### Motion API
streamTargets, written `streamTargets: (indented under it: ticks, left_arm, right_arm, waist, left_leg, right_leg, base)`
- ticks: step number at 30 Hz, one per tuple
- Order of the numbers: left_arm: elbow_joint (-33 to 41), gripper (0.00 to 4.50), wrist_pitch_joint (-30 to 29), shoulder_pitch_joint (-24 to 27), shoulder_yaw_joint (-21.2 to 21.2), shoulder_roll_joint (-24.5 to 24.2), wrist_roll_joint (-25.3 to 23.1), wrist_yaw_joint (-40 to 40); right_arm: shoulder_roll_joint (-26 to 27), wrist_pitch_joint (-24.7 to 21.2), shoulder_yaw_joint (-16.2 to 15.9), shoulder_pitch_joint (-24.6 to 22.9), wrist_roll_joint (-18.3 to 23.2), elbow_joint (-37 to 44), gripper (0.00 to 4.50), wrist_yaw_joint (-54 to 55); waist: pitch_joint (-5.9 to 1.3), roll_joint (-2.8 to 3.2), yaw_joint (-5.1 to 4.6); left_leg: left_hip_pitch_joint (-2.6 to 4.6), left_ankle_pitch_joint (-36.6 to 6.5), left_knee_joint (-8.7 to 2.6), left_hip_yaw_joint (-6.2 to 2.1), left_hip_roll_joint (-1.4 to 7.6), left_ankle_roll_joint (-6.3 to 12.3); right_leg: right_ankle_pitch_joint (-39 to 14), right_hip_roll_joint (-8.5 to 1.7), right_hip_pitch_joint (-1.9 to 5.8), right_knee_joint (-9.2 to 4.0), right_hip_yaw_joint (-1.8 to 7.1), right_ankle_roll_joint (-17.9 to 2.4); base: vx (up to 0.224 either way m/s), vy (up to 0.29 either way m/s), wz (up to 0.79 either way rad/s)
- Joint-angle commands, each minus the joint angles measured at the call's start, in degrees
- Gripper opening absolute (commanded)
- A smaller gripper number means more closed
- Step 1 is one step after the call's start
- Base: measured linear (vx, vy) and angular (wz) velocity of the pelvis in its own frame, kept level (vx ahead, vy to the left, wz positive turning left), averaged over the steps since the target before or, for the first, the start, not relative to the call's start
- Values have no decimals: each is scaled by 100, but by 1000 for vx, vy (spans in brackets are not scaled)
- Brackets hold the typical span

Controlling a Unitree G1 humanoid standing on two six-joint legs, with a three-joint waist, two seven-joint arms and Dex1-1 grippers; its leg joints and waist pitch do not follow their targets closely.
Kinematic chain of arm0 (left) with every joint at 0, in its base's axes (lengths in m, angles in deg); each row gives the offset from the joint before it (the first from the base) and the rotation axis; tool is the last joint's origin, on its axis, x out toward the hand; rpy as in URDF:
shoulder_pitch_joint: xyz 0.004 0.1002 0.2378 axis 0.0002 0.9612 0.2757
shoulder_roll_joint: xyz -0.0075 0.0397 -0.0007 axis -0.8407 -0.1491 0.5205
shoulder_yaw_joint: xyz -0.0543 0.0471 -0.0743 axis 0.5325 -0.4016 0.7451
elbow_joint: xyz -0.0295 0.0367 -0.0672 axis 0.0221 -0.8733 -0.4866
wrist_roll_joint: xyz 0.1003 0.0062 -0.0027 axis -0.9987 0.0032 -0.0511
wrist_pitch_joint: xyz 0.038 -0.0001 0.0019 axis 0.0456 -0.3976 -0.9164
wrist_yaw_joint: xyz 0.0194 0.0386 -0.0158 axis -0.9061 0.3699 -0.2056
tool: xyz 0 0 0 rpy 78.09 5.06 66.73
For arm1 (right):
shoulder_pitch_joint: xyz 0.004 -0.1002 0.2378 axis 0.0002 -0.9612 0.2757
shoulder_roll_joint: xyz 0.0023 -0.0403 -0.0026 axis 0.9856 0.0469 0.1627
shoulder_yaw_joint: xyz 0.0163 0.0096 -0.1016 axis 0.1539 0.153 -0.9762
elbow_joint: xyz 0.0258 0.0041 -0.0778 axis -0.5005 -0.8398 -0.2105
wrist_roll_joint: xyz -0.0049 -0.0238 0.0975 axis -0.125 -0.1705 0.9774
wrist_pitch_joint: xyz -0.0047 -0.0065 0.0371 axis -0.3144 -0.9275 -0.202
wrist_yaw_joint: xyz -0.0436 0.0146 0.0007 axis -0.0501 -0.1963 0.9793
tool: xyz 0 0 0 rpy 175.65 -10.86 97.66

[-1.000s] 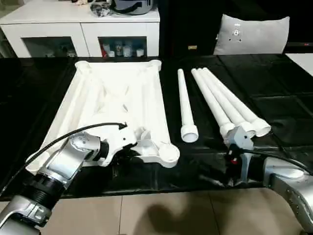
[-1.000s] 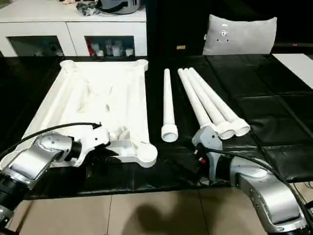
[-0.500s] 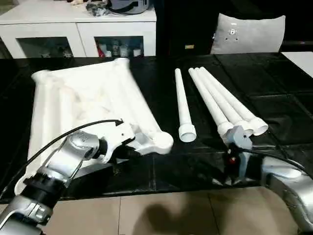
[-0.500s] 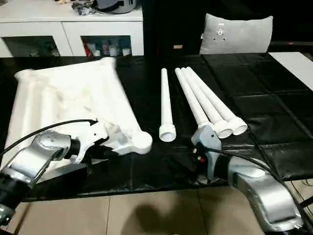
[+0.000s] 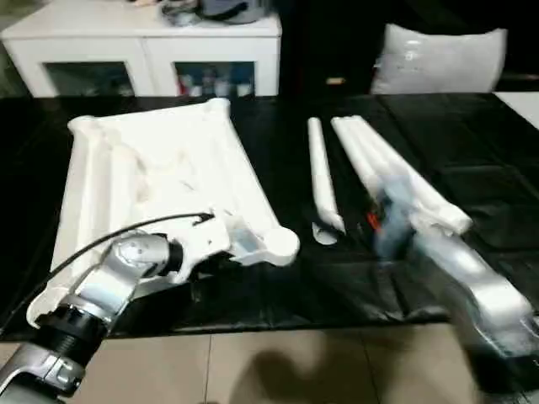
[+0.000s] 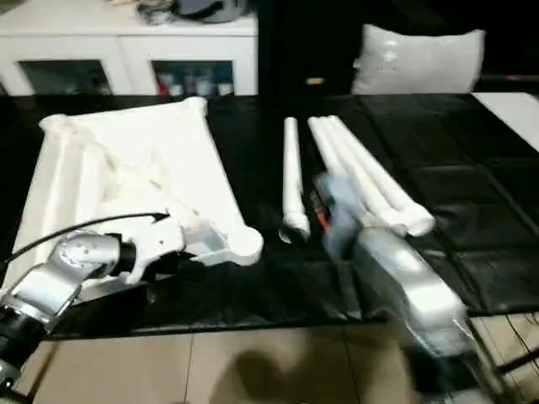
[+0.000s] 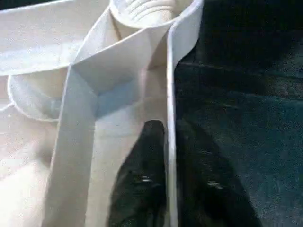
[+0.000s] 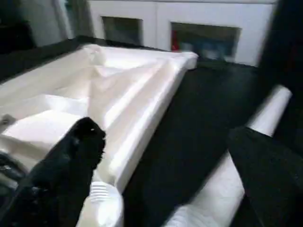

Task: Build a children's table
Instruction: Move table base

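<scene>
Currently the white plastic square table top [image 5: 160,181] lies ribbed underside up on the left of the black surface [image 5: 472,151], turned askew. Left jaws [image 7: 166,142] are clamped on its thin rim wall near a round corner socket [image 5: 278,247]. Four white tapered tubular legs [image 5: 324,172] lie side by side to its right, apart from it. Right jaws [image 8: 165,156] stand spread wide, holding nothing, above the legs' thick ends. White glass-door cabinet [image 5: 147,46] and grey cushion [image 5: 438,61] sit behind.

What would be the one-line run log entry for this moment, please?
left tool: shut on table top edge | right tool: open, above legs | legs: four on black surface, none fitted
</scene>
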Motion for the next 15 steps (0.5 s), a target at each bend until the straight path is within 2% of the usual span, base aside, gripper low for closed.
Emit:
streamTargets:
  ticks: [1,2,4,5,7,8,9,10,13,14,15]
  left_arm:
    - [438,98,-282,-51,291,-49,308,85]
    - [834,99,-601,-9,442,-106,614,191]
    - [987,122,-738,10,487,-131,730,241]
    - [1150,136,-906,38,534,-156,832,283]
    - [1379,146,-1121,81,591,-147,903,245]
    - [1574,154,-1292,117,631,-110,929,194]
    - [1628,168,-1331,124,641,-94,920,175]
    - [1654,180,-1366,122,640,-85,888,142]
    - [1726,192,-1473,130,640,-72,867,26]
    - [1773,211,-1604,136,627,-48,805,-164]
    - [1793,221,-1644,140,625,-43,793,-208]
  right_arm:
    - [135,-433,69,564,-429,-719,450,837]
    - [291,-776,132,1157,-504,-1463,450,1230]
    - [337,-829,171,1368,-493,-1757,450,1315]
    - [393,-832,234,1603,-468,-2120,450,1363]
    - [437,-689,291,2009,-533,-2820,450,1515]
    - [501,-601,381,2396,-529,-3522,450,1602]
    - [532,-584,427,2535,-512,-3769,450,1597]
    - [574,-576,494,2663,-455,-4008,450,1567]
    - [644,-527,564,2930,-444,-4557,450,1528]
    - [724,-349,575,3155,-509,-5211,450,1510]
    - [751,-295,594,3212,-512,-5396,450,1499]
  waist:
    - [-300,39,-13]
    - [-310,44,-52]
    - [-302,71,-37]
    - [-295,63,-31]
    - [-328,77,-11]
    - [-336,64,-18]
    - [-340,57,-19]
    - [-344,73,-4]
    - [-346,71,8]
    - [-344,51,12]
    - [-343,63,10]
  left_leg:
    - [25,-932,-531,-171,372,-226]
    - [33,-877,-514,-178,363,-330]
    - [47,-887,-478,-140,358,-330]
    - [19,-843,-487,-131,360,-287]
    - [29,-612,-467,-112,360,-255]
    - [28,-516,-463,-110,354,-243]
    - [13,-419,-456,-104,345,-214]
    - [15,-403,-446,-99,354,-198]
    - [10,-303,-443,-92,361,-84]
    - [11,-318,-445,-87,366,-76]
    - [15,-371,-445,-92,367,-79]
  right_leg:
    - [-1310,-514,283,-443,309,-1175]
    - [-1191,-522,266,-402,308,-1286]
    - [-1131,-524,258,-429,324,-1325]
    - [-1003,-495,281,-417,318,-1293]
    - [-565,-498,299,-368,314,-1358]
    - [-428,-484,304,-351,308,-1401]
    - [-267,-480,319,-342,300,-1487]
    - [-203,-493,320,-330,306,-1510]
    - [23,-482,333,-304,290,-1545]
    - [22,-483,334,-310,288,-1548]
    - [-58,-496,332,-311,285,-1602]
  base:
    - [0,0,0]
    - [0,0,0]
    - [0,0,0]
    - [0,0,0]
    - [0,0,0]
    - [0,0,0]
    - [0,0,0]
    - [0,0,0]
    - [0,0,0]
    - [0,0,0]
    - [0,0,0]
